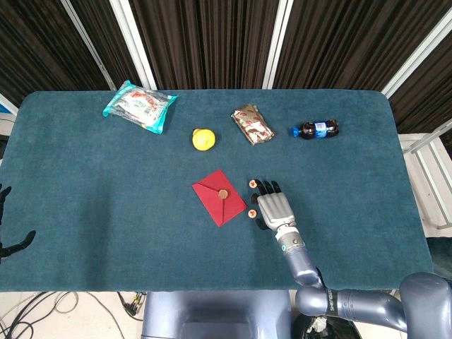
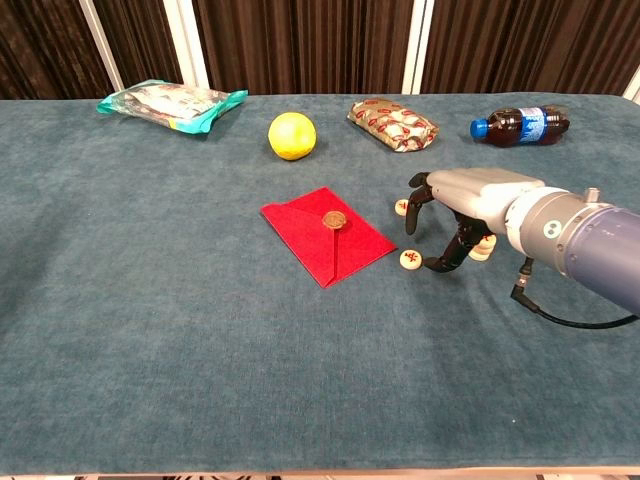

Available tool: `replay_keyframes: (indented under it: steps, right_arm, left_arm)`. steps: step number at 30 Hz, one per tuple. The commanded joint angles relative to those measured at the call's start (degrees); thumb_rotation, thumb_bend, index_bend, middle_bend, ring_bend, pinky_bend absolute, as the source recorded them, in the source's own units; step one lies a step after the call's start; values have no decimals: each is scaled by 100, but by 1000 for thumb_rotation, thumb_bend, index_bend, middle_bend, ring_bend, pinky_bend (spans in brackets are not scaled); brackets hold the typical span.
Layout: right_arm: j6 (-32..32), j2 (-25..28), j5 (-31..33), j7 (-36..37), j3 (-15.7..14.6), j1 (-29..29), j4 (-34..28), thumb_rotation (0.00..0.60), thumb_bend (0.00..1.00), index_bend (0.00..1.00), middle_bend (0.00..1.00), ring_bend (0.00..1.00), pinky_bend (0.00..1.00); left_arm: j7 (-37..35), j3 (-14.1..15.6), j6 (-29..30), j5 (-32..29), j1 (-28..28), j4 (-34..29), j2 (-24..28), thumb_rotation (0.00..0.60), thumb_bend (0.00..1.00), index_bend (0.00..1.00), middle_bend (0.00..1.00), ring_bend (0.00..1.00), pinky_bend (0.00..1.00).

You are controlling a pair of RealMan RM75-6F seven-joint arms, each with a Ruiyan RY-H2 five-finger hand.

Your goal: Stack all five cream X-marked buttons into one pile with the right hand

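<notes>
Our right hand (image 2: 462, 214) pinches no button yet. Two buttons (image 2: 410, 259) lie loose beside its fingertips, so we judge stacking well under way

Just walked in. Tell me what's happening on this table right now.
The robot's right hand is reaching over small cream X-marked buttons beside a red envelope. One button lies just off its fingertips and another sits by the fingers farther back; more cream shows under the palm, though it is not gripped. A small pile is visible there. The left hand waits at the table edge. A lemon, snack packets and a soda bottle lie untouched along the far side.
</notes>
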Motion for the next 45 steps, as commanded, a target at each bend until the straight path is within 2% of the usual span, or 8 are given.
replay_keyframes:
  steps: [1, 17, 45]
  right_arm:
    - [-57, -27, 87, 30, 33, 25, 30, 600, 398, 403, 0, 0, 0]
    - [-41, -236, 101, 131, 40, 80, 329, 600, 397, 458, 0, 0, 0]
    - [-154, -378, 196, 148, 26, 126, 518, 600, 397, 488, 0, 0, 0]
  left_arm:
    - [2, -1, 0, -3, 1, -4, 0, 600, 197, 101, 0, 0, 0]
    - [-2, -21, 11, -28, 3, 0, 0, 600, 201, 100, 0, 0, 0]
    - [-42, -22, 8, -14, 3, 5, 15, 600, 201, 100, 0, 0, 0]
